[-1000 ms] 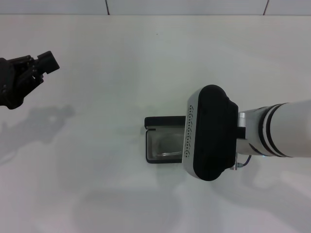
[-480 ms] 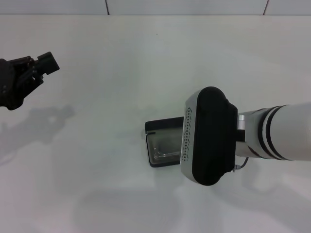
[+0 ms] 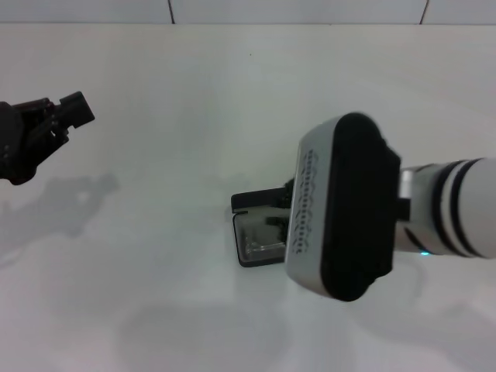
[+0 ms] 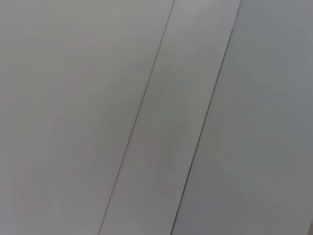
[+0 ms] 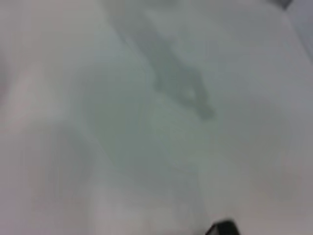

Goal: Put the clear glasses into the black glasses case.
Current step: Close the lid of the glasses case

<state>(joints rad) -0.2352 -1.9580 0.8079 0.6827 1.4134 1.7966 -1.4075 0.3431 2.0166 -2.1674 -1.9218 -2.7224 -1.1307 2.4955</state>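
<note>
Open black glasses case lies partly under the right gripper

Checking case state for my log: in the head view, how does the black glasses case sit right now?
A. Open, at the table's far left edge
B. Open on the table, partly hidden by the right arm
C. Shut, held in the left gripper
B: the black glasses case lies open on the table, its right side covered by the right arm's wrist housing.
</note>
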